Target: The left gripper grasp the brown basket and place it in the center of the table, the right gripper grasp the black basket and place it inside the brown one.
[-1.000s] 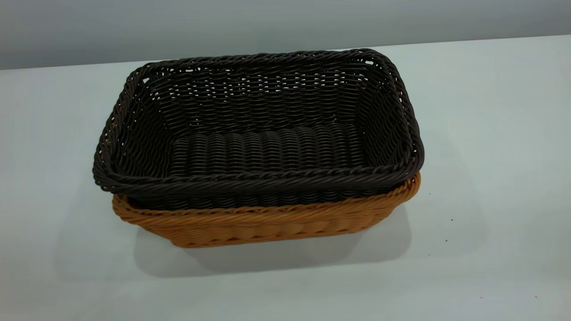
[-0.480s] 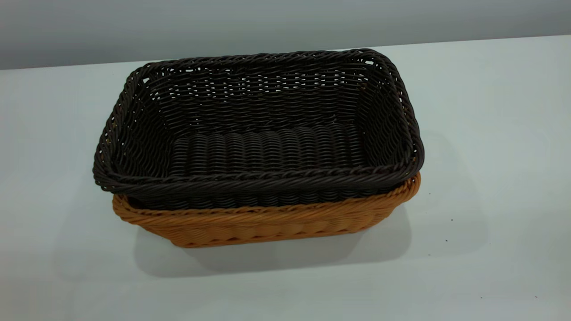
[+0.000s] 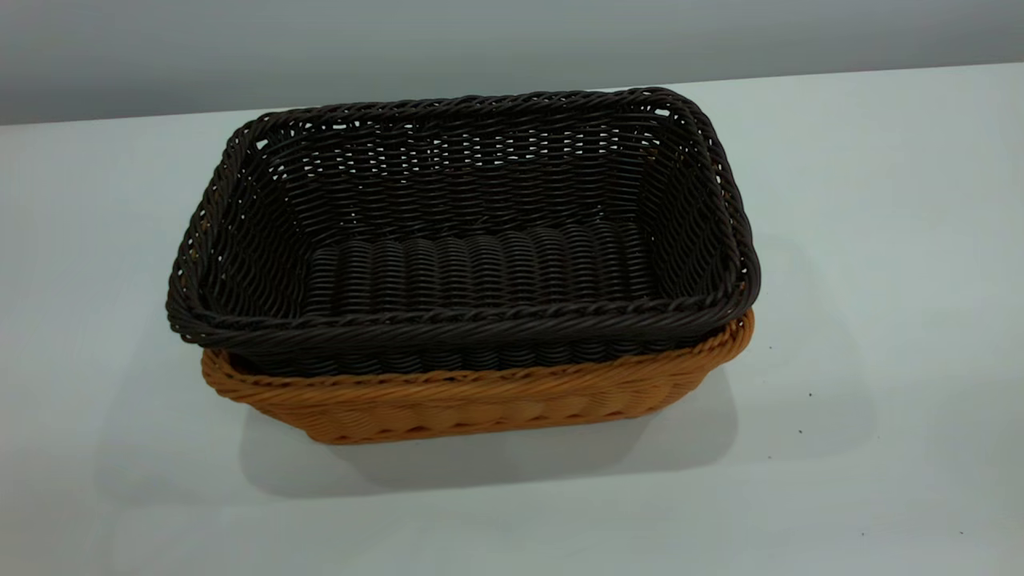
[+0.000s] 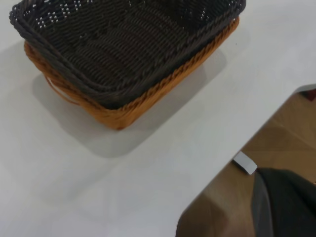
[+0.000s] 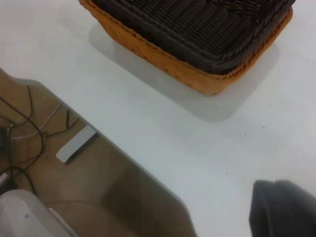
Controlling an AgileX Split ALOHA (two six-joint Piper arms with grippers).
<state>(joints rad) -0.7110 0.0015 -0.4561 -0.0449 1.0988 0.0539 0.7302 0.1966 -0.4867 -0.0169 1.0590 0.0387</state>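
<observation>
The black basket (image 3: 480,264) sits nested inside the brown basket (image 3: 480,404) in the middle of the white table (image 3: 880,240). Its rim stands a little above the brown rim. Neither gripper shows in the exterior view. In the left wrist view the black basket (image 4: 128,44) in the brown basket (image 4: 123,111) lies far from my left gripper (image 4: 286,207), a dark shape beyond the table edge. In the right wrist view the stacked black basket (image 5: 207,24) and brown basket (image 5: 168,59) are well away from my right gripper (image 5: 284,210), a dark shape over the table near its edge.
The table edge runs across both wrist views, with brown floor beyond it. Cables (image 5: 29,128) and a white strip (image 5: 76,143) lie on the floor on the right arm's side. A small white piece (image 4: 245,163) sits at the table edge by the left arm.
</observation>
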